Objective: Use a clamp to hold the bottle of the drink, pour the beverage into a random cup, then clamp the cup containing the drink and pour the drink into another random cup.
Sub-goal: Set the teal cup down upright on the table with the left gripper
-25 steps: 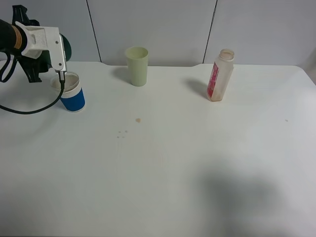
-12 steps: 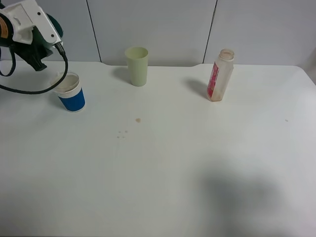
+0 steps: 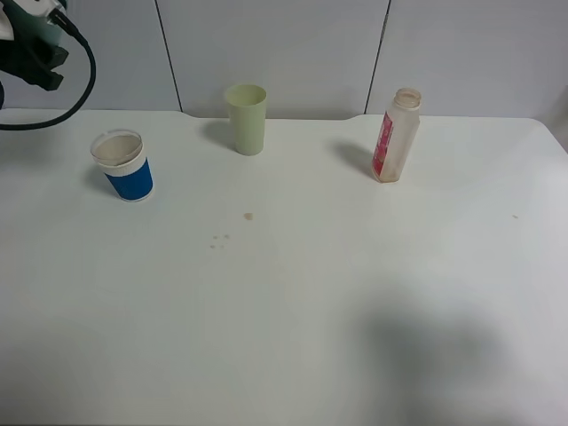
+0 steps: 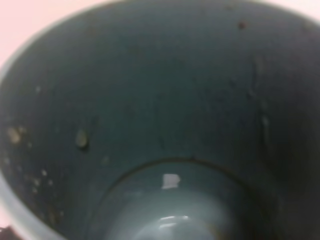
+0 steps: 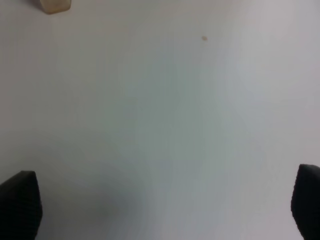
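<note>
Scanning from the left of the high view:

Left arm (image 3: 31, 40): at the top-left corner, raised above the table and mostly cut off by the frame edge, with a black cable looping down from it.

Left gripper: its fingers are partly visible in the high view; they are pressed tight, and the wrist view is filled by the dark teal inside of the teal-green tumbler (image 4: 160, 130), so the grip is on that cup.

Tumbler inside: dark walls with small specks and droplets; a pale glint at the bottom. Whether any liquid is left there I cannot tell.

Blue-banded white cup (image 3: 123, 166): upright on the white table (image 3: 293, 302), near the left edge, below the left arm and apart from it. Its inside looks pinkish-beige.

Stains (image 3: 248, 216): a small brownish spot and a few finer drops on the table, between the blue-banded cup and the middle.

Pale yellow-green cup (image 3: 247, 118): upright near the back edge, left of centre.

Bottle (image 3: 395, 135): upright, uncapped, pink-red label facing left, right of centre near the back, well apart from the cups.

Right gripper (image 5: 165, 205): fingers (image 5: 20, 202) spread wide over bare table, gripping nothing; not visible in the high view.
</note>
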`<state>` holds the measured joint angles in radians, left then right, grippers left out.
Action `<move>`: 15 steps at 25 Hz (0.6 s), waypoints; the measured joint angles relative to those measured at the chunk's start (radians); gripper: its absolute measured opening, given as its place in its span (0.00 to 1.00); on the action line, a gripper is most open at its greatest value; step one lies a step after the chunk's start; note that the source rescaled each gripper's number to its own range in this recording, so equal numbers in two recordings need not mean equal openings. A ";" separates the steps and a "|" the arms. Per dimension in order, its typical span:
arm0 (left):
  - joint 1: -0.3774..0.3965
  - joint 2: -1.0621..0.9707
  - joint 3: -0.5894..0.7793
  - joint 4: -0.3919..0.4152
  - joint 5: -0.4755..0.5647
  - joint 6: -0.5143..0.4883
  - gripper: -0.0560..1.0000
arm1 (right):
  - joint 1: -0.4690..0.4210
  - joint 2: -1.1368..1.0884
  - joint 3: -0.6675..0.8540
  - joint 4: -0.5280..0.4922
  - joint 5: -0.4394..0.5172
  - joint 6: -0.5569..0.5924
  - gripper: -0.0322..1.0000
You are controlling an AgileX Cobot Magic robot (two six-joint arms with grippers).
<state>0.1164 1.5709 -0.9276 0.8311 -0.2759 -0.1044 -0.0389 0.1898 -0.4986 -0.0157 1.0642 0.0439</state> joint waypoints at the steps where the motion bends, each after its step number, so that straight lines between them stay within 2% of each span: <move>1: 0.008 -0.011 0.027 -0.016 -0.025 0.000 0.05 | 0.000 0.000 0.000 0.000 0.000 0.000 1.00; 9: 0.053 -0.082 0.170 -0.122 -0.146 0.019 0.05 | 0.000 0.000 0.000 0.000 0.000 0.000 1.00; 15: 0.055 -0.125 0.231 -0.192 -0.196 0.052 0.05 | 0.000 0.000 0.000 0.000 0.000 0.000 1.00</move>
<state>0.1714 1.4462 -0.6965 0.6390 -0.4724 -0.0522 -0.0389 0.1898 -0.4986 -0.0157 1.0642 0.0439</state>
